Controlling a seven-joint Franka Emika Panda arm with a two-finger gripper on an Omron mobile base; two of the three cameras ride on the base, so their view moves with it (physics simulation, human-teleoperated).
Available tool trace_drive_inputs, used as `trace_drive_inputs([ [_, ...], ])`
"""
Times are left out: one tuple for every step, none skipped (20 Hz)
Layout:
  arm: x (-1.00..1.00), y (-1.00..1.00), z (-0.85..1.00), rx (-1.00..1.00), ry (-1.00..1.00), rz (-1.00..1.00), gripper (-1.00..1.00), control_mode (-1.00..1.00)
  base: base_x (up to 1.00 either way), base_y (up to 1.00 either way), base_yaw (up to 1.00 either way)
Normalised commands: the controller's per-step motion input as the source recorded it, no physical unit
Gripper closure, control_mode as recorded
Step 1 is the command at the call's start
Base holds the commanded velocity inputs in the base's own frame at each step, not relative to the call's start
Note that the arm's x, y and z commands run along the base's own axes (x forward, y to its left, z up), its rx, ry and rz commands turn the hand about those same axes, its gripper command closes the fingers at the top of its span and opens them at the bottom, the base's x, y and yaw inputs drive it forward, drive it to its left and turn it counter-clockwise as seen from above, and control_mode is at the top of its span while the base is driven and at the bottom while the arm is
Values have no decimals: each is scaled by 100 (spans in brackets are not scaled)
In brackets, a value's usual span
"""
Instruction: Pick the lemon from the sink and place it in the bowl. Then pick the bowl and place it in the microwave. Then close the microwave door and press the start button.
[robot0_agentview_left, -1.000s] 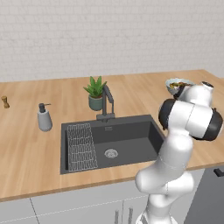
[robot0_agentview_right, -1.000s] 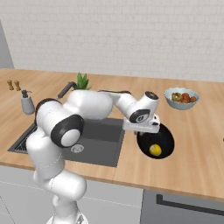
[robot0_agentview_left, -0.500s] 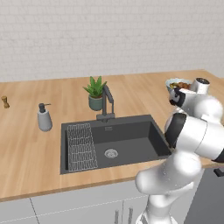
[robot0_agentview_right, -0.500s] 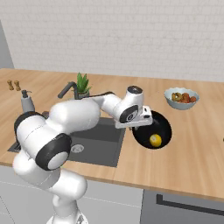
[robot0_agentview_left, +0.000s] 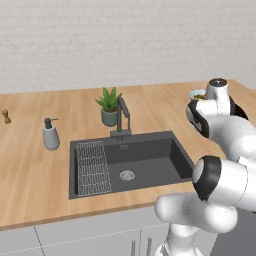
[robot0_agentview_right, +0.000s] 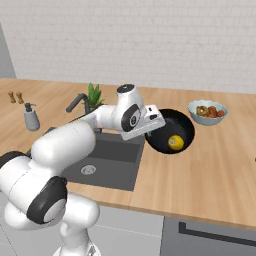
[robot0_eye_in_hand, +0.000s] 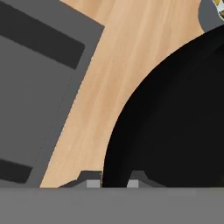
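My gripper (robot0_agentview_right: 156, 128) is shut on the near rim of the black bowl (robot0_agentview_right: 170, 131). The bowl hangs tilted beside the sink's (robot0_agentview_right: 102, 155) right edge, over the counter. The yellow lemon (robot0_agentview_right: 175, 142) lies inside the bowl at its low side. In the hand view the fingertips (robot0_eye_in_hand: 90, 180) straddle the bowl's (robot0_eye_in_hand: 175, 118) dark rim, with the sink's (robot0_eye_in_hand: 30, 87) corner to the left. In the left base view the arm covers most of the bowl (robot0_agentview_left: 240, 110), and the sink (robot0_agentview_left: 150, 157) holds a drain and a wire rack (robot0_agentview_left: 92, 167). The microwave and its door are out of view.
A pale bowl (robot0_agentview_right: 207, 111) with colourful contents stands on the counter behind the black bowl. The faucet (robot0_agentview_left: 122, 117) and a potted plant (robot0_agentview_left: 109, 105) stand behind the sink. A soap dispenser (robot0_agentview_left: 50, 135) and a small shaker (robot0_agentview_left: 6, 116) stand at the left.
The arm has swung, carrying the bowl with the lemon up and away from the counter's front edge, towards the sink's right side. The jaws have stayed shut on the rim.
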Motion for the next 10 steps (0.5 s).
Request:
trace_drive_inputs([
  [-29, 19, 100, -17, 5, 0, 100, -100, 0, 0, 0],
  [-30, 18, 87, -17, 7, 0, 100, -100, 0, 0, 0],
  [-33, 20, 73, -16, 9, 0, 100, -100, 0, 0, 0],
  [-29, 23, 66, -16, 13, 0, 100, -100, 0, 0, 0],
  [-26, 16, 57, -16, 15, 0, 100, -100, 0, 0, 0],
  [-27, 4, 52, -16, 16, 0, 100, -100, 0, 0, 0],
  [-21, 3, 54, -16, 19, 0, 100, -100, 0, 0, 0],
  [-16, 8, 51, -16, 22, 0, 100, -100, 0, 0, 0],
  [-18, 8, 55, -17, 24, 0, 100, -100, 0, 0, 0],
  [-21, 4, 51, -15, 26, 0, 100, -100, 0, 0, 0],
])
